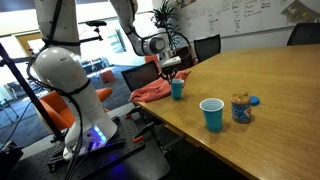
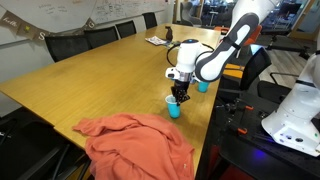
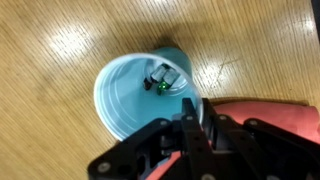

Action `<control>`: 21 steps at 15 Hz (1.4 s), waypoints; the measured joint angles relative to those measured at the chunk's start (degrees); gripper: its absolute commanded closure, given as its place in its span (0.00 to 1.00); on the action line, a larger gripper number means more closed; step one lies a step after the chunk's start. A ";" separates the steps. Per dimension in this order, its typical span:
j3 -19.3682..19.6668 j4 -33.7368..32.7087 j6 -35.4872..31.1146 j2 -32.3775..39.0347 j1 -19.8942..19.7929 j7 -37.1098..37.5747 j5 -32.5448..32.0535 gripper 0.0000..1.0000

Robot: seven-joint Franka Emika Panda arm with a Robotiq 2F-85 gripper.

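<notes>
In the wrist view the gripper (image 3: 191, 112) comes in from the bottom edge, its two fingers drawn almost together with the cup's rim between them. They sit at the lower right rim of a blue cup (image 3: 128, 100); whether they touch the rim cannot be told. Small dark and green objects lie on the cup's floor. An orange cloth (image 3: 272, 115) fills the lower right corner just beside the cup. In both exterior views the cup (image 1: 178, 90) (image 2: 175, 109) stands upright near the edge of the wooden table (image 1: 285, 85), with the gripper directly above it and the cloth (image 1: 150, 94) (image 2: 135, 148) bunched close by. Further along the table edge stand a second blue cup (image 1: 212, 114) and a jar with a blue lid (image 1: 241, 108), well clear of the gripper. In an exterior view, papers (image 2: 157, 41) lie at the far end, with black chairs (image 2: 68, 46) behind.
</notes>
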State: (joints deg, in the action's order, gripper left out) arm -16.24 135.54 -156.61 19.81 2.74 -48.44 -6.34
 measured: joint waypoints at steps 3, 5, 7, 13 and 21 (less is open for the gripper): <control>-0.16 0.00 0.00 0.07 -0.02 -0.97 0.05 0.32; -0.71 0.00 0.00 0.03 -0.24 -1.08 0.42 0.17; -1.90 0.04 0.01 -0.44 -0.96 -2.10 2.13 0.04; -5.72 0.40 5.71 -7.90 -3.74 -6.96 14.70 0.00; 2.28 -0.31 21.24 -22.41 -0.14 -3.64 18.72 0.00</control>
State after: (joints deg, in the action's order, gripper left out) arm -13.95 135.23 -135.36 -2.60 2.59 -52.08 12.37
